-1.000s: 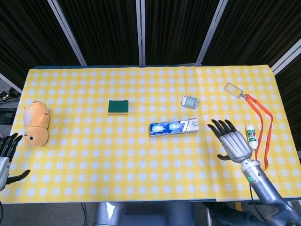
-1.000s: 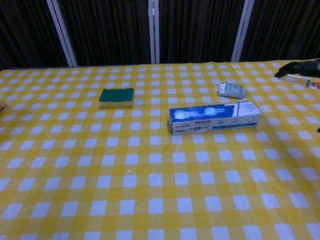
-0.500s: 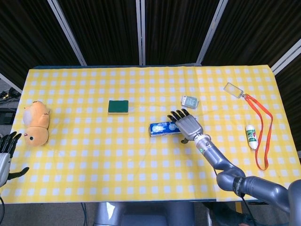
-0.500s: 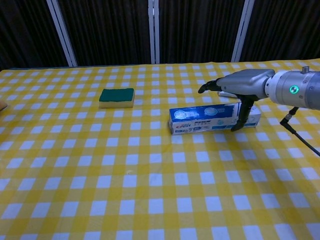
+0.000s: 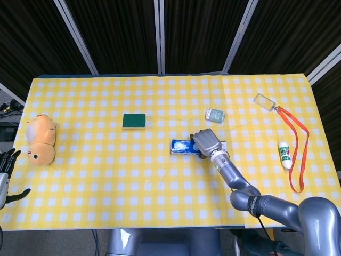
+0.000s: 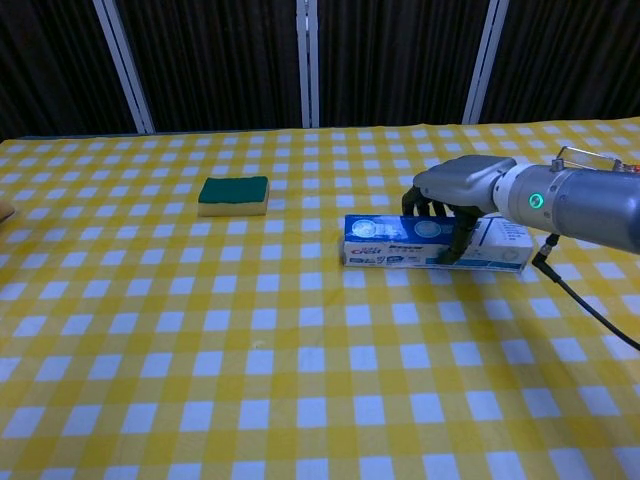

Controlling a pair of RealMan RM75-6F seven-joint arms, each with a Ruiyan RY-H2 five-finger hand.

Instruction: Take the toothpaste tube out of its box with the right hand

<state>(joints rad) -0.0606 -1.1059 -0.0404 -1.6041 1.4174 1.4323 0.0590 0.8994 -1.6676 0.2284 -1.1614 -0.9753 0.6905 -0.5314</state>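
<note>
The blue and white toothpaste box [image 5: 183,146] [image 6: 390,240] lies flat on the yellow checked tablecloth, near the middle. My right hand [image 5: 206,142] [image 6: 455,190] grips it from above, fingers curled over the far side and the thumb down the near face. The box's right half is partly hidden by the hand. No toothpaste tube shows outside the box. My left hand [image 5: 5,166] hangs at the table's left edge with its fingers apart and nothing in it; the chest view does not show it.
A green sponge [image 5: 134,121] [image 6: 233,194] lies left of the box. A small packet [image 5: 215,114] sits just behind my right hand. An orange plush toy [image 5: 41,140] lies far left. A badge holder [image 5: 264,100] with an orange lanyard [image 5: 299,154] and a small white bottle [image 5: 285,154] lie right.
My right hand swept in from the table's right side to the box and closed over it. The box has shifted slightly to the right. The left hand barely moved.
</note>
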